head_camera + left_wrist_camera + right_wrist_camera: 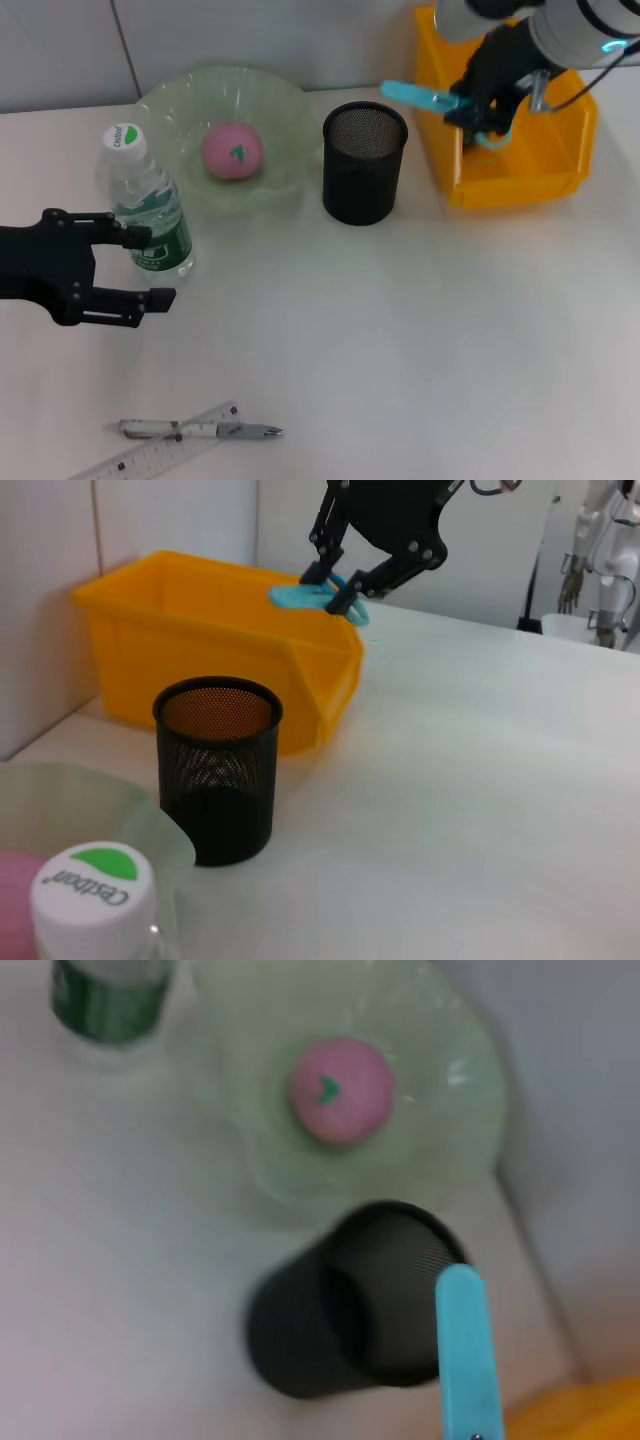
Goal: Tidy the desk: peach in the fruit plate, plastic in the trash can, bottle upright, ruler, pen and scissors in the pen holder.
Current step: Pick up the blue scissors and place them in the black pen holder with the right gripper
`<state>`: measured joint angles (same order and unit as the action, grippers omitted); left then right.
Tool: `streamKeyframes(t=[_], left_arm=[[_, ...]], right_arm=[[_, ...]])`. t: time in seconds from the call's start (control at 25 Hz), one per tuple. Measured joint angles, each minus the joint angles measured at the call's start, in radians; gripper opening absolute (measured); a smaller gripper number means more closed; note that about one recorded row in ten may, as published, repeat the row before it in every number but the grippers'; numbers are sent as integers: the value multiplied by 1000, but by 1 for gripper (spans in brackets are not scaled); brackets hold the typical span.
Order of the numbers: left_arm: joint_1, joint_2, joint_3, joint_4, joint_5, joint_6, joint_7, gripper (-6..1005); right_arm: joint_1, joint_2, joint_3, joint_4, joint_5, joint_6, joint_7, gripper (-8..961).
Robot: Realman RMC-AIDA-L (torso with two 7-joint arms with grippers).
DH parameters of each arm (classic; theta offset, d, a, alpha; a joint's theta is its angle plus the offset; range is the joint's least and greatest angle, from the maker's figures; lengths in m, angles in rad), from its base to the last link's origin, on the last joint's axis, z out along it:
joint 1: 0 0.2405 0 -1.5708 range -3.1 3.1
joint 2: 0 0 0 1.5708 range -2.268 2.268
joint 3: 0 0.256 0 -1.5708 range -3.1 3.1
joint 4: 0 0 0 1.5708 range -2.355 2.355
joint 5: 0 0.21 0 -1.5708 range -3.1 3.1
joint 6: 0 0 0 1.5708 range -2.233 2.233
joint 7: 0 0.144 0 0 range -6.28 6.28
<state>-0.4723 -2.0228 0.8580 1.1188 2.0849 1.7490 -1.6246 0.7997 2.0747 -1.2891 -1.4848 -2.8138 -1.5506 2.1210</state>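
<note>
The pink peach [232,150] lies in the pale green fruit plate [170,100]. A clear bottle [145,195] with a green label stands upright beside the plate, its cap [92,885] close in the left wrist view. My left gripper [160,265] is open next to the bottle, one finger across its label. My right gripper [478,108] is shut on the blue scissors [418,95], held in the air between the black mesh pen holder [365,165] and the orange trash can [520,185]. The scissors' blade [465,1350] hangs over the pen holder's rim [400,1220]. Ruler [150,458] and pen [200,431] lie near the front edge. The plastic is out of view.
A wall runs close behind the plate and the trash can [200,610]. Bare white desk [420,340] stretches across the middle and right front.
</note>
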Motion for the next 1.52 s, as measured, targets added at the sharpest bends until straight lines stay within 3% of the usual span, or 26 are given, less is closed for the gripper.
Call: streamKeyframes(t=[0.32,0.6,0.92,1.04,1.12,1.52], left_arm=[[-2,-10,-17,-1,0,-22,-5,800],[-8,-20,-32,-5,0,-41,1,798],[-12,-26,-34,-8,-1,-74,2,796],[-12,-31,-35,-8,-2,-87,10,795],[-12,-32,-35,-8,-2,-91,13,795],[-12,-40,-36,-15,-2,-145,55,792]], right_arm=[[-97,6,-213,-102,-105,164,-147,236],[-115,4,-257,-112,-107,198,-249,237],[-186,0,-282,-113,-108,368,-432,237],[-240,4,-295,-81,-109,553,-554,237],[-251,5,-301,-68,-108,596,-581,238],[-362,10,-417,126,-108,1066,-954,238]])
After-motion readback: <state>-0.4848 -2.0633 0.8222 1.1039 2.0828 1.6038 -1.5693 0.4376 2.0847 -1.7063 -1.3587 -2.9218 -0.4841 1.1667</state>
